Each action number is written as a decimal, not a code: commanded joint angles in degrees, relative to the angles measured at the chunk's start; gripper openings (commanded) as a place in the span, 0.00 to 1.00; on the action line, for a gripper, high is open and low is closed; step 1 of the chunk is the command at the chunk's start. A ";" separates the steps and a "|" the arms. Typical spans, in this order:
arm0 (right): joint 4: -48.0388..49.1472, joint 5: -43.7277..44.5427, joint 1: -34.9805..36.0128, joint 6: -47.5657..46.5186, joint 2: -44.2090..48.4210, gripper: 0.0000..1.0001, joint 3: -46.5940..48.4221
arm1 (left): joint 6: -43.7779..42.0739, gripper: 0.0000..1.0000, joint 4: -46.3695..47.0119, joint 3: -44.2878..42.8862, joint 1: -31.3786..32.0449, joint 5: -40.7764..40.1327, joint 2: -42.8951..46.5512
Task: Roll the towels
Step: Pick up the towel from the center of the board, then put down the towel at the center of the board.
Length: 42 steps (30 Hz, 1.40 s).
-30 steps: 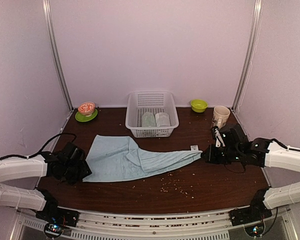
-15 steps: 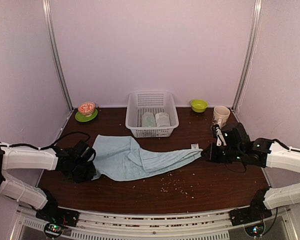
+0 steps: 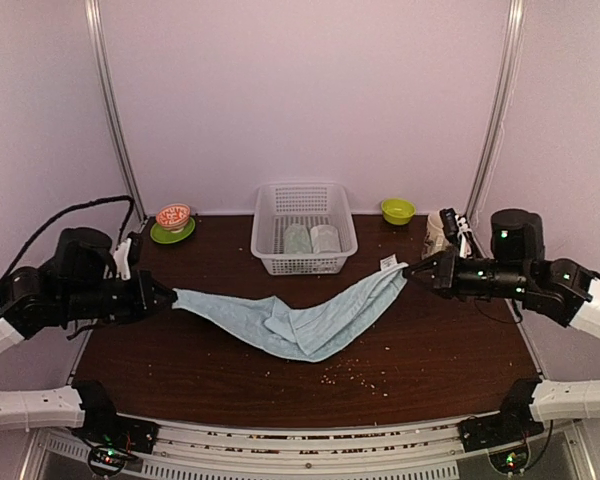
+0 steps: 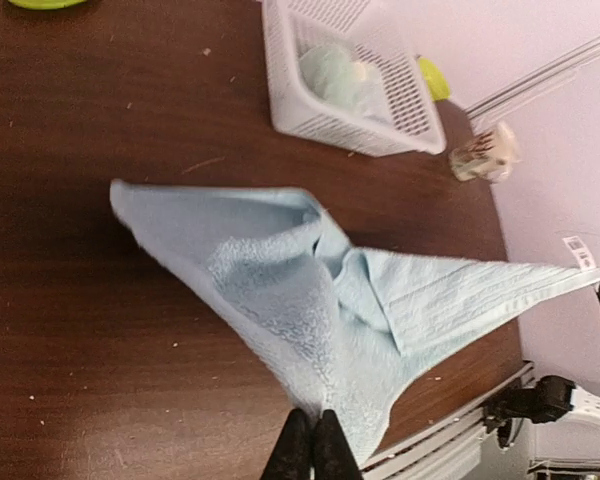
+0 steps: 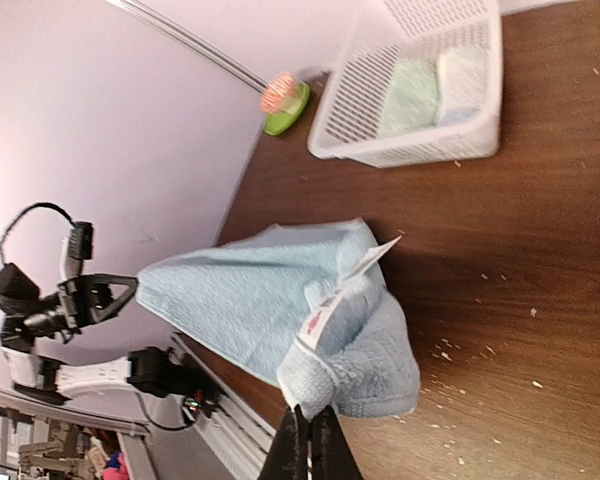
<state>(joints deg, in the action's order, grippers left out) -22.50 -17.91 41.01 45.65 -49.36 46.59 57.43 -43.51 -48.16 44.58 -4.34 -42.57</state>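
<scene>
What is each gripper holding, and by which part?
Both hold the large light blue cloth towel: left gripper pinches one corner, right gripper the opposite, tagged corner.

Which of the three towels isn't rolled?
The large light blue cloth towel, held slack between the left pincer and right pincer; the pale green towel and greyish-white towel sit rolled inside the white lattice basket.

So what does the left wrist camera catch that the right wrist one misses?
Only the left wrist view shows the mug. Only the right wrist view shows the red-patterned bowl and the left claw from outside, pinching a towel corner. Both show the blue towel, held up and sagging, and the white basket holding rolled towels.
</scene>
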 commanded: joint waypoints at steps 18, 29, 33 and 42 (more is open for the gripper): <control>-12.19 15.34 -7.78 12.53 9.91 0.00 1.23 | -7.08 0.00 6.67 -7.97 0.42 -8.21 10.13; -15.61 8.44 -8.65 8.39 8.17 0.00 10.23 | -14.35 0.00 7.75 -20.13 0.42 -7.07 5.18; -12.73 6.42 -8.59 10.48 9.82 0.00 1.27 | -11.60 0.00 8.64 -12.59 0.42 -5.76 4.97; -0.88 4.57 -5.86 16.20 11.46 0.00 -19.52 | 0.44 0.00 16.43 13.11 0.51 -2.36 10.65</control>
<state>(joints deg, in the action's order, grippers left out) -27.40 -13.50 34.48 61.10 -38.28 27.31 52.93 -30.70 -38.87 45.06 -7.25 -35.44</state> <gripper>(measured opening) 0.009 0.003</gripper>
